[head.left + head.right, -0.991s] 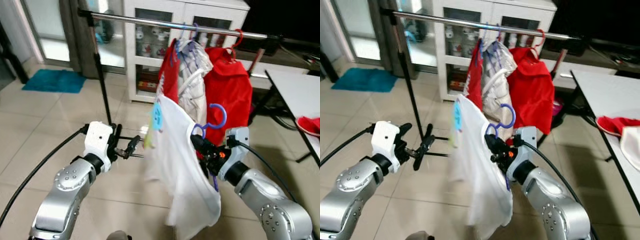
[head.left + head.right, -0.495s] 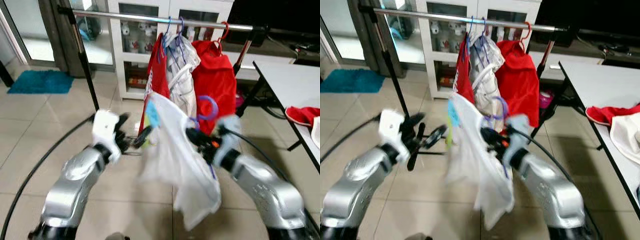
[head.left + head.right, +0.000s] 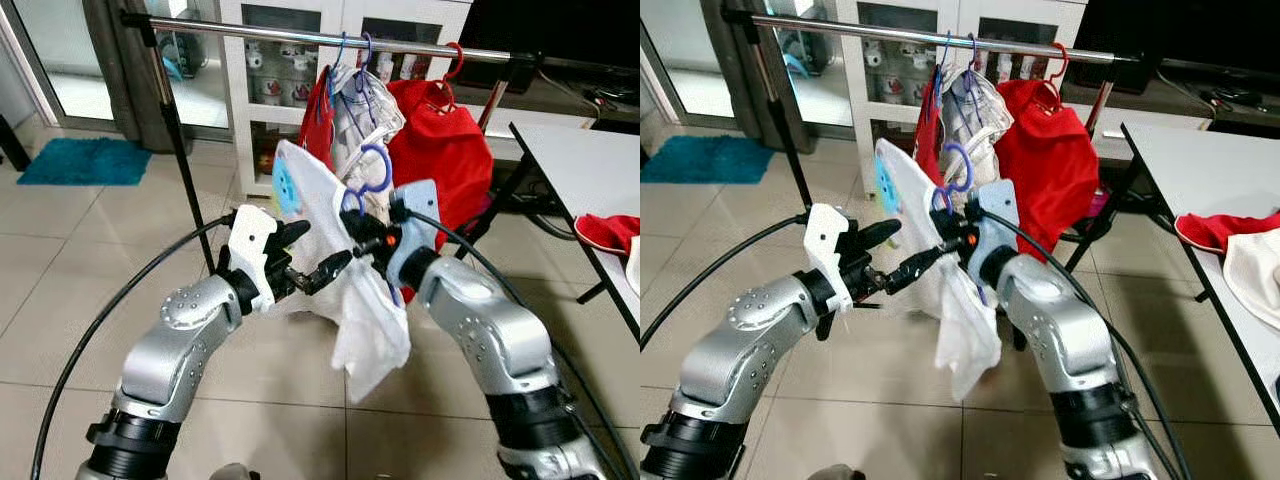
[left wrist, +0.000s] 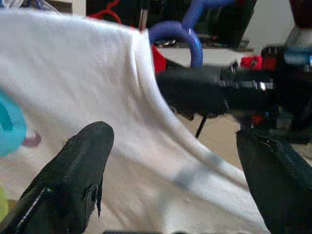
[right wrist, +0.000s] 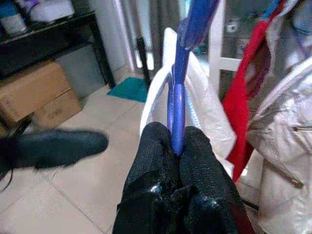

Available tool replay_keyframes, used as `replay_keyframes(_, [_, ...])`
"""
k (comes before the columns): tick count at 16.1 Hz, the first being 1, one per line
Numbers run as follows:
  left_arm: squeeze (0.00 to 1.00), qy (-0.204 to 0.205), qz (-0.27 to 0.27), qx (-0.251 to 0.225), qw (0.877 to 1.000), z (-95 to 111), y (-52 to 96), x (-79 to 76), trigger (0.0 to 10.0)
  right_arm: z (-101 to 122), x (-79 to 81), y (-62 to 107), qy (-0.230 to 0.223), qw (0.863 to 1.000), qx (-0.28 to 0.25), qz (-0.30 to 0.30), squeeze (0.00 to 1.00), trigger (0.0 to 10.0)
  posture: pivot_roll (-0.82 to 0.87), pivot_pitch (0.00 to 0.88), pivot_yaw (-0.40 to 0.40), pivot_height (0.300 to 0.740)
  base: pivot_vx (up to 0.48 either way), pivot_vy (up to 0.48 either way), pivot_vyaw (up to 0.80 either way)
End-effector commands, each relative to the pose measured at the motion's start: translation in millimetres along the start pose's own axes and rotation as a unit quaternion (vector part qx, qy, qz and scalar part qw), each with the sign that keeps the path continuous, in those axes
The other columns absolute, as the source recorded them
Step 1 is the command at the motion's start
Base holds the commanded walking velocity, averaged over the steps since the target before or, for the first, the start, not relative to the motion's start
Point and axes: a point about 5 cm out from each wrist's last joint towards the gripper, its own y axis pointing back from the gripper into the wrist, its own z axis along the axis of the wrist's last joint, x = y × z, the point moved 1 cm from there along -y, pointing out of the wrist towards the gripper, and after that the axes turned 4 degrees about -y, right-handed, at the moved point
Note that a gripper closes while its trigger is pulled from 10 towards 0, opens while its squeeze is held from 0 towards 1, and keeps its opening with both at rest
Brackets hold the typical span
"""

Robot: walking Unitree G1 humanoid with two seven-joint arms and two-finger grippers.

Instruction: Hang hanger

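**Holding a shirted hanger below the rail**

Spanning the top of the scene, a metal clothes rail (image 3: 300,35) runs across in front of a white glass-door cabinet (image 3: 270,90), carried on the left by a dark upright pole (image 3: 185,150). Three garments hang from it near its middle: a red garment (image 3: 450,160) on a red hanger, a pale jacket (image 3: 360,110) on blue hooks, and a second red piece (image 3: 322,125) just beside the jacket. A white table (image 3: 590,180) stands at the right with a red cloth (image 3: 607,232) on its edge, and a teal mat (image 3: 85,160) lies on the tiled floor at the far left.

In front of the hung clothes, well below the rail, a white shirt (image 3: 350,270) with a teal print drapes from a blue hanger (image 3: 368,172). The hook of the hanger curls upward, free of the rail.

The right gripper (image 5: 176,146) has its two black fingers pinched tight on the hanger's blue neck, just under the hook, with the shirt's collar directly behind. The left gripper (image 3: 315,255) is raised beside the shirt with its fingers spread wide apart, both fingertips clear of the white cloth, nothing held between them.
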Motion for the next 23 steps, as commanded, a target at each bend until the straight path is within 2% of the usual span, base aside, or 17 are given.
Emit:
replay_keyframes(1, [0.0,-0.008,0.008,0.005,1.0,0,-2.9,1.6,7.0,14,-5.2,0.9,0.004,0.999,-0.034,-0.015,0.0,10.0,-0.11,0.0,-0.071,0.74,0.0,0.0,0.0])
replay_keyframes(2, [0.0,-0.007,0.019,-0.003,1.0,0,-4.6,4.2,4.2,16,-2.9,0.6,0.001,0.999,-0.037,-0.009,0.0,10.0,-0.11,0.0,-0.071,0.74,0.0,0.0,0.0])
replay_keyframes(3, [0.0,-0.001,0.021,-0.015,1.0,1,-6.8,5.2,2.9,18,-0.7,0.1,0.0,0.999,-0.039,-0.007,0.0,10.0,-0.11,0.0,-0.071,0.74,0.0,0.0,0.0])
replay_keyframes(4, [0.0,0.018,0.026,-0.035,0.999,4,-10.9,7.2,2.5,18,1.0,0.0,0.0,0.999,-0.039,-0.002,0.0,10.0,-0.1,0.0,-0.078,0.74,0.0,0.0,0.0])
replay_keyframes(5, [0.0,0.03,0.024,-0.048,0.998,7,-14.4,8.4,1.4,19,2.3,0.1,0.0,0.999,-0.039,0.002,0.0,10.0,-0.1,0.0,-0.077,0.74,0.0,0.0,0.0])
replay_keyframes(6, [0.0,0.03,0.024,-0.051,0.998,8,-17.4,9.5,1.0,19,3.7,0.1,0.001,0.999,-0.04,0.006,0.0,10.0,-0.11,0.0,-0.076,0.74,0.0,0.0,0.0])
replay_keyframes(9, [0.0,0.034,0.002,-0.068,0.997,15,-24.6,6.9,0.9,18,5.7,-0.6,0.004,0.999,-0.038,0.01,0.0,10.0,-0.11,0.0,-0.068,0.74,0.0,0.0,0.0])
replay_keyframes(11, [0.0,0.028,0.01,-0.056,0.998,12,-27.9,10.7,0.0,18,7.3,-0.2,0.005,0.999,-0.039,0.012,0.0,10.0,-0.12,0.0,-0.065,0.74,0.0,0.0,0.0])
replay_keyframes(13, [0.0,0.027,0.016,-0.052,0.998,10,-29.3,14.7,0.0,20,8.4,0.2,0.004,0.999,-0.043,0.017,0.0,10.0,-0.12,0.0,-0.064,0.74,0.0,0.0,0.0])
replay_keyframes(19, [0.0,0.022,-0.017,-0.039,0.999,5,-37.5,13.7,0.0,27,13.8,0.5,0.0,0.998,-0.056,0.032,0.0,10.0,-0.12,0.0,-0.061,0.74,0.0,0.0,0.0])
replay_keyframes(23, [0.0,0.019,-0.023,-0.031,0.999,3,-40.3,18.9,0.0,29,16.2,1.4,0.001,0.998,-0.059,0.038,0.0,10.0,-0.13,0.0,-0.057,0.74,0.0,0.0,0.0])
